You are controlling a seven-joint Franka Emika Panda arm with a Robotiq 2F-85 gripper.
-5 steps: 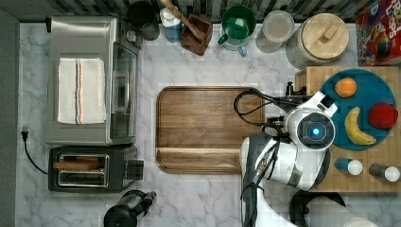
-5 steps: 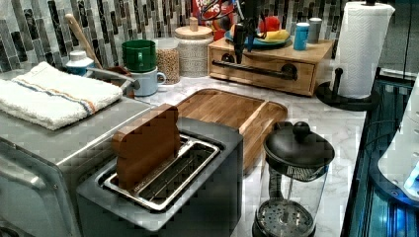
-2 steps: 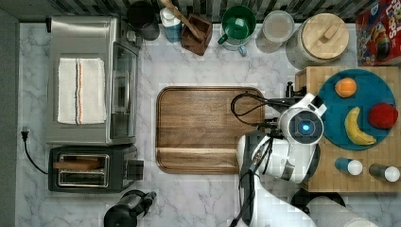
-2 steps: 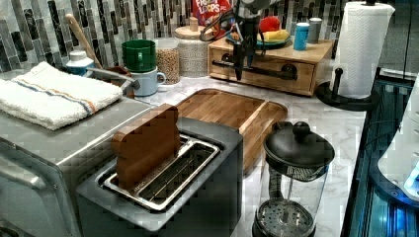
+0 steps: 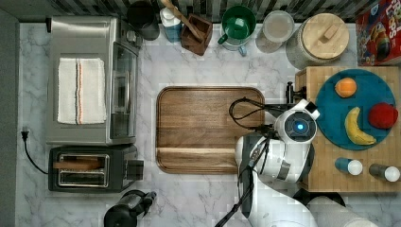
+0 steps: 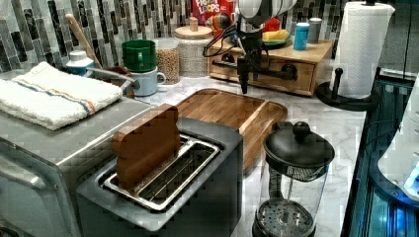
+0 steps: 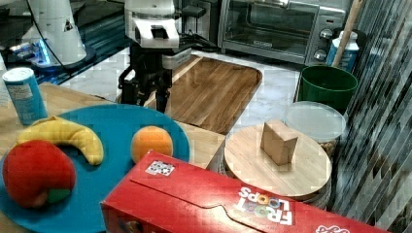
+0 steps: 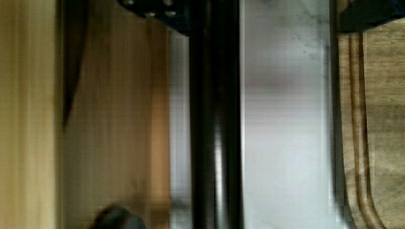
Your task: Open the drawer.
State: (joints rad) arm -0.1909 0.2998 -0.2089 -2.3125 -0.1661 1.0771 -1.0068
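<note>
Tool (image 6: pixel 248 79) before drawer (image 6: pixel 269 74) handle (image 8: pixel 215 119).

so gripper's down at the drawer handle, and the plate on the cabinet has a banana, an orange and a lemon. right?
Not quite. The gripper is down at the drawer handle, but there's no lemon: the plate on the cabinet holds a banana, an orange and a red apple. The top view shows it.

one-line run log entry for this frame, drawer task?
phase: at handle | gripper: straddling long black bar handle, not clamped | light-wood drawer: looks closed | dark wooden tray: untouched
</note>
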